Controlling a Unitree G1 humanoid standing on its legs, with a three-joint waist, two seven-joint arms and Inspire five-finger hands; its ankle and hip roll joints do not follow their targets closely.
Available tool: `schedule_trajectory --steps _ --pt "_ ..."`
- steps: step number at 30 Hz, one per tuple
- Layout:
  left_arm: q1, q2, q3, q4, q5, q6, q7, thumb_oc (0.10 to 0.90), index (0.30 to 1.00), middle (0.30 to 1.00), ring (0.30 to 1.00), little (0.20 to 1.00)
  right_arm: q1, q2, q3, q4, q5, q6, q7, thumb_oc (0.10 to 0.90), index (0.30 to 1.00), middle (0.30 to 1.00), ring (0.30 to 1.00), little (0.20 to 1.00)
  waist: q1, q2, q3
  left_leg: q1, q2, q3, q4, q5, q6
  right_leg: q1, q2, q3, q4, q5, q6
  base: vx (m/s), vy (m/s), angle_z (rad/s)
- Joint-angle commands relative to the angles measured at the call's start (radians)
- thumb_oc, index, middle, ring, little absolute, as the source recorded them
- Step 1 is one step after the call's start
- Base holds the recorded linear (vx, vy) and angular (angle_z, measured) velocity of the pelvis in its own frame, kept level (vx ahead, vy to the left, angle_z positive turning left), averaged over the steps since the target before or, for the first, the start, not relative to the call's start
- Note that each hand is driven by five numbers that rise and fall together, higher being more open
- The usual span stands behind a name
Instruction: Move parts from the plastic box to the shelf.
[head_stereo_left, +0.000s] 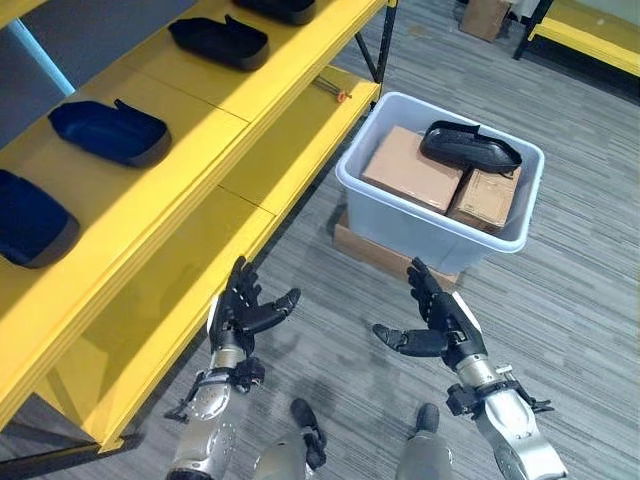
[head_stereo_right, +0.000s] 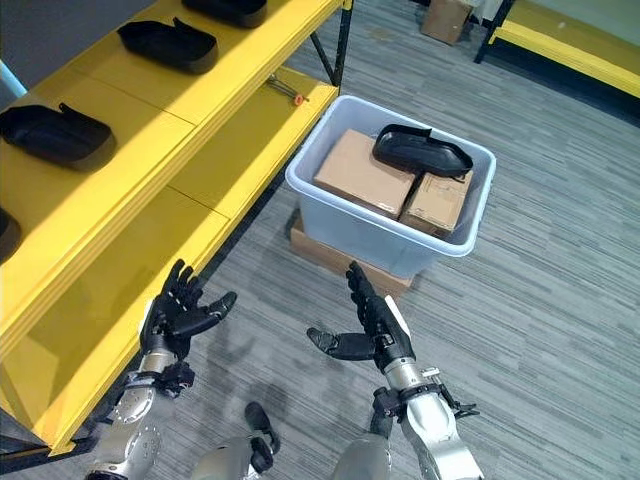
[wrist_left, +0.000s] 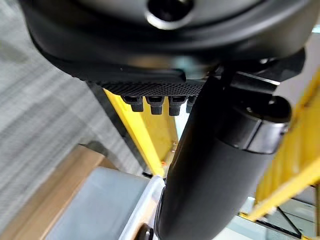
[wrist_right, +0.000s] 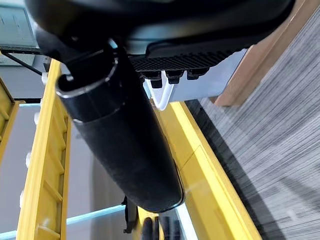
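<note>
A pale grey plastic box (head_stereo_left: 375, 205) stands on the floor ahead, resting on a flat cardboard piece. Inside it a black moulded part (head_stereo_left: 469, 146) lies on top of two cardboard cartons (head_stereo_left: 412, 168). Several dark parts lie along the upper board of the yellow shelf (head_stereo_left: 250, 100) to the left. My left hand (head_stereo_left: 243, 310) is open, palm inward, beside the shelf's lower board. My right hand (head_stereo_left: 440, 320) is open and empty, just short of the box's near wall. Both hands hold nothing.
A small orange-tipped tool (head_stereo_left: 335, 92) lies on the shelf's lower board (head_stereo_left: 290, 140). A second yellow rack (head_stereo_left: 590, 35) and a cardboard carton (head_stereo_left: 485, 15) stand at the far right. Grey striped carpet (head_stereo_left: 580, 300) lies open right of the box.
</note>
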Motion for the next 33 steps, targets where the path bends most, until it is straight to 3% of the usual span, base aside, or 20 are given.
schedule_trajectory --steps 1,3,5,6,8,16,17,20,22,25,26,27,28,29,30,31,32,33 --pt "0.013 -0.005 0.015 -0.111 -0.004 -0.082 -0.021 0.900 1.000 1.000 1.000 1.000 -0.059 -0.020 -0.077 -0.097 0.013 -0.095 -0.007 0.900 1.000 1.000 1.000 1.000 -0.020 0.039 -0.098 -0.011 0.071 -0.210 0.041 -0.102 -0.024 -0.051 0.040 0.047 -0.048 0.107 -0.023 0.10 -0.355 -0.74" --pt "0.028 -0.022 0.005 -0.118 -0.024 -0.081 -0.038 0.900 1.000 1.000 1.000 1.000 -0.049 -0.040 -0.091 -0.104 0.030 -0.101 -0.002 0.900 1.000 1.000 1.000 1.000 -0.049 0.065 -0.105 0.026 0.124 -0.204 -0.019 -0.049 -0.067 -0.052 0.087 0.048 -0.029 0.037 -0.045 0.13 -0.346 -0.77" --pt "0.030 -0.025 0.003 -0.116 -0.027 -0.079 -0.041 0.900 1.000 1.000 1.000 1.000 -0.049 -0.045 -0.094 -0.100 0.032 -0.102 -0.006 0.900 1.000 1.000 1.000 1.000 -0.056 0.075 -0.103 0.039 0.137 -0.203 -0.037 -0.035 -0.076 -0.052 0.101 0.047 -0.021 0.017 -0.054 0.07 -0.197 -0.23" --pt "0.029 -0.032 -0.008 -0.115 -0.029 -0.076 -0.045 0.900 1.000 1.000 1.000 1.000 -0.052 -0.050 -0.093 -0.094 0.035 -0.106 -0.008 0.900 1.000 1.000 1.000 1.000 -0.072 0.096 -0.097 0.071 0.167 -0.189 -0.084 0.000 -0.099 -0.064 0.130 0.048 0.012 -0.021 -0.064 0.08 -0.201 -0.19" --pt "0.030 -0.037 -0.015 -0.116 -0.030 -0.077 -0.045 0.900 1.000 1.000 1.000 1.000 -0.059 -0.051 -0.092 -0.091 0.039 -0.111 -0.017 0.900 1.000 1.000 1.000 1.000 -0.083 0.119 -0.093 0.097 0.180 -0.177 -0.126 0.027 -0.113 -0.077 0.151 0.057 0.036 -0.047 -0.072 0.10 -0.204 -0.23" --pt "-0.001 -0.046 -0.046 -0.112 -0.026 -0.080 -0.035 0.900 1.000 1.000 1.000 1.000 -0.075 -0.062 -0.093 -0.101 0.040 -0.126 -0.038 0.900 1.000 1.000 1.000 1.000 -0.103 0.159 -0.077 0.103 0.212 -0.174 -0.128 0.062 -0.131 -0.132 0.192 0.082 0.122 -0.110 -0.105 0.05 -0.113 -0.01" --pt "-0.020 -0.044 -0.062 -0.115 -0.018 -0.079 -0.032 0.900 1.000 1.000 1.000 1.000 -0.074 -0.071 -0.096 -0.096 0.033 -0.128 -0.045 0.900 1.000 1.000 1.000 1.000 -0.112 0.170 -0.073 0.102 0.229 -0.173 -0.113 0.075 -0.135 -0.156 0.211 0.099 0.170 -0.146 -0.122 0.05 -0.124 -0.08" --pt "-0.039 -0.045 -0.080 -0.118 -0.017 -0.079 -0.029 0.900 1.000 1.000 1.000 1.000 -0.073 -0.079 -0.099 -0.097 0.020 -0.132 -0.053 0.900 1.000 1.000 1.000 1.000 -0.118 0.175 -0.069 0.102 0.240 -0.178 -0.094 0.091 -0.137 -0.170 0.228 0.111 0.200 -0.166 -0.137 0.06 -0.169 -0.15" --pt "-0.073 -0.050 -0.100 -0.119 -0.014 -0.082 -0.028 0.900 1.000 1.000 1.000 1.000 -0.037 -0.101 -0.127 -0.105 -0.022 -0.142 -0.069 0.900 1.000 1.000 1.000 1.000 -0.132 0.181 -0.063 0.072 0.290 -0.180 0.013 0.136 -0.151 -0.150 0.268 0.111 0.206 -0.216 -0.180 0.09 -0.317 -0.16" --pt "-0.113 -0.051 -0.112 -0.113 -0.017 -0.082 -0.014 0.900 1.000 1.000 1.000 1.000 -0.013 -0.112 -0.153 -0.095 -0.059 -0.149 -0.103 0.900 1.000 1.000 1.000 1.000 -0.122 0.169 -0.032 -0.013 0.338 -0.278 0.196 0.246 -0.158 -0.102 0.319 0.107 0.198 -0.251 -0.244 0.04 -0.280 0.10" --pt "-0.115 -0.050 -0.113 -0.113 -0.017 -0.082 -0.014 0.900 1.000 1.000 1.000 1.000 -0.014 -0.112 -0.154 -0.095 -0.060 -0.149 -0.104 0.900 1.000 1.000 1.000 1.000 -0.124 0.171 -0.031 -0.017 0.340 -0.284 0.199 0.247 -0.160 -0.101 0.322 0.104 0.197 -0.251 -0.245 0.02 -0.158 0.08" --pt "-0.118 -0.051 -0.110 -0.115 -0.017 -0.082 -0.007 0.900 1.000 1.000 1.000 1.000 -0.008 -0.106 -0.159 -0.094 -0.055 -0.152 -0.106 0.900 1.000 1.000 1.000 1.000 -0.125 0.164 -0.025 -0.030 0.336 -0.300 0.222 0.239 -0.150 -0.092 0.332 0.108 0.193 -0.259 -0.254 0.02 -0.108 -0.14" --pt "-0.124 -0.048 -0.110 -0.113 -0.009 -0.082 0.006 0.900 1.000 1.000 1.000 1.000 -0.009 -0.108 -0.158 -0.093 -0.064 -0.153 -0.116 0.900 1.000 1.000 1.000 1.000 -0.114 0.156 -0.015 -0.053 0.299 -0.351 0.248 0.224 -0.133 -0.089 0.336 0.118 0.191 -0.262 -0.259 -0.03 -0.104 -0.26" --pt "-0.126 -0.053 -0.106 -0.116 -0.004 -0.078 0.011 0.900 1.000 1.000 1.000 1.000 -0.024 -0.101 -0.153 -0.080 -0.055 -0.151 -0.116 0.900 1.000 1.000 1.000 1.000 -0.088 0.136 0.002 -0.151 0.150 -0.428 0.221 0.126 -0.070 -0.077 0.339 0.143 0.159 -0.238 -0.258 -0.04 -0.036 -0.18" --pt "-0.126 -0.052 -0.105 -0.117 -0.004 -0.078 0.011 0.900 1.000 1.000 1.000 1.000 -0.024 -0.100 -0.153 -0.079 -0.055 -0.151 -0.116 0.900 1.000 1.000 1.000 1.000 -0.090 0.135 0.000 -0.155 0.148 -0.429 0.224 0.124 -0.068 -0.078 0.338 0.141 0.159 -0.239 -0.257 -0.01 0.006 0.16" --pt "-0.121 -0.053 -0.103 -0.114 0.000 -0.076 0.013 0.900 1.000 1.000 1.000 1.000 -0.034 -0.096 -0.146 -0.070 -0.050 -0.151 -0.115 0.900 1.000 1.000 1.000 1.000 -0.071 0.124 0.009 -0.194 0.098 -0.460 0.183 0.098 -0.059 -0.062 0.346 0.158 0.143 -0.237 -0.250 0.13 0.023 0.16" --pt "-0.113 -0.060 -0.102 -0.109 0.008 -0.076 0.016 0.900 1.000 1.000 1.000 1.000 -0.043 -0.093 -0.143 -0.061 -0.050 -0.153 -0.114 0.900 1.000 1.000 1.000 1.000 -0.046 0.123 0.019 -0.251 0.064 -0.487 0.066 0.157 -0.069 -0.035 0.366 0.163 0.126 -0.240 -0.246 0.13 0.016 -0.20" --pt "-0.113 -0.060 -0.102 -0.109 0.009 -0.076 0.016 0.900 1.000 1.000 1.000 1.000 -0.044 -0.093 -0.143 -0.061 -0.050 -0.153 -0.114 0.900 1.000 1.000 1.000 1.000 -0.047 0.123 0.017 -0.251 0.064 -0.487 0.060 0.163 -0.069 -0.037 0.366 0.163 0.124 -0.237 -0.246 0.17 0.038 -0.71"
